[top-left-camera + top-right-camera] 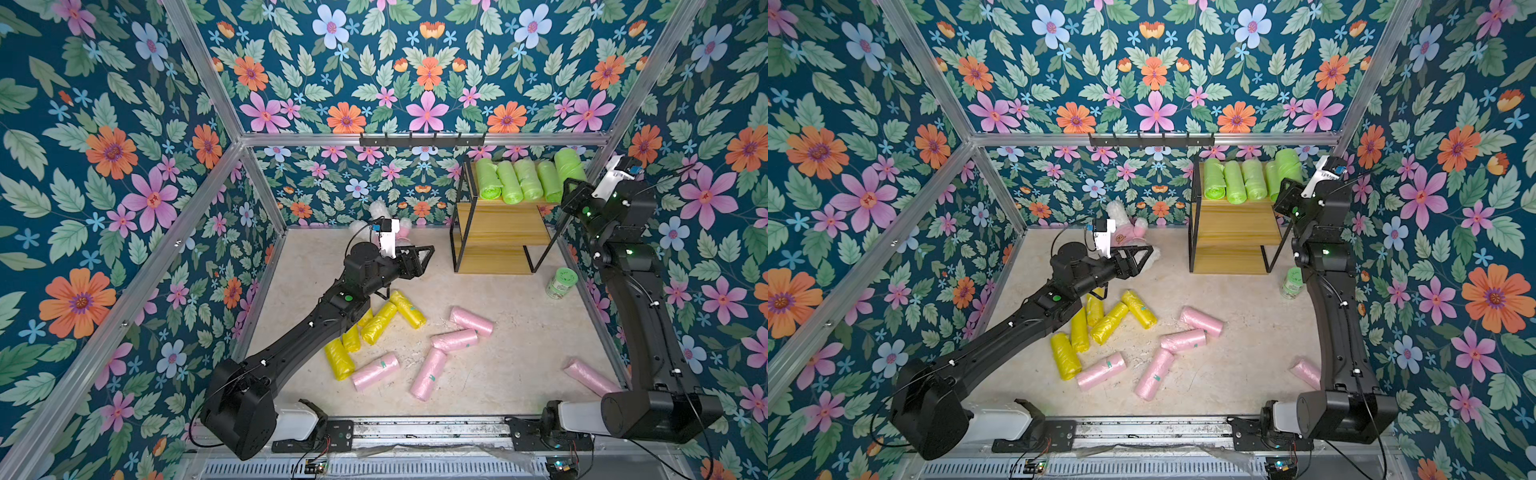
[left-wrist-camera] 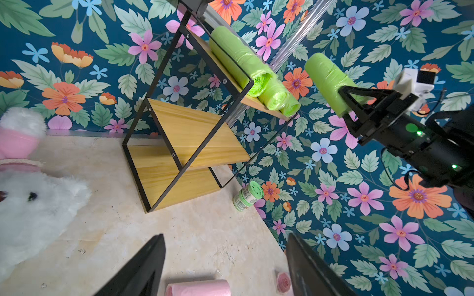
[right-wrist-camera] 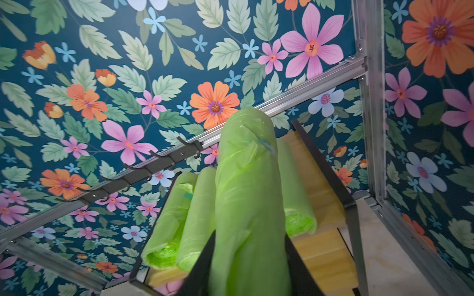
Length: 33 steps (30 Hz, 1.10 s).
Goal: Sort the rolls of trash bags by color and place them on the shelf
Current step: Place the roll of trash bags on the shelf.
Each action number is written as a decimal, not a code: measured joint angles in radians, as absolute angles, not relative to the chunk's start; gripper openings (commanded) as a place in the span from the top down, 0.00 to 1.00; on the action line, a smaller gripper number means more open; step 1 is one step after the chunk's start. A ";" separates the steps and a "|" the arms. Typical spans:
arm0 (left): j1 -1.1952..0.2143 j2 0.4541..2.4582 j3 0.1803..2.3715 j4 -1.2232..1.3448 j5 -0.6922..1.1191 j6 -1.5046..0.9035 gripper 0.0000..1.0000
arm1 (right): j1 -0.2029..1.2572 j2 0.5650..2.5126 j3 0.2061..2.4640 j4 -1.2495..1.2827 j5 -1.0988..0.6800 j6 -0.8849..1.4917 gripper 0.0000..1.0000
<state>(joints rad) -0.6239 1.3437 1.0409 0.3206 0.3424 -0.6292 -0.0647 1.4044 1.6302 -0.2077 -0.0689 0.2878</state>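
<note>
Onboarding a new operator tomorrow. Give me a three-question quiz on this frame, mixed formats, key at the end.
1. What does the right gripper grip? A) a yellow roll B) a green roll C) the jar
2. True or false: the left gripper is shut on a pink roll.
3. How many green rolls lie on the top board of the shelf?
Key: 1 B. 2 False; its jaws stand open, holding nothing. 3 Four.
</note>
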 measured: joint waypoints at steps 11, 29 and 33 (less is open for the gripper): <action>-0.624 1.348 1.046 0.304 0.356 -0.625 0.21 | -0.085 1.631 1.894 -0.369 0.005 0.192 0.66; -0.624 1.377 1.048 0.281 0.363 -0.622 0.21 | -0.086 1.805 2.139 -0.588 0.032 0.066 0.66; -0.624 1.386 1.050 0.280 0.366 -0.622 0.21 | -0.086 1.822 2.164 -0.603 0.025 0.056 0.66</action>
<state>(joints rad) -0.6239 1.3861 1.0496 0.2802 0.3660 -0.6224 -0.0860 1.8221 2.1635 -0.6033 0.0250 0.0559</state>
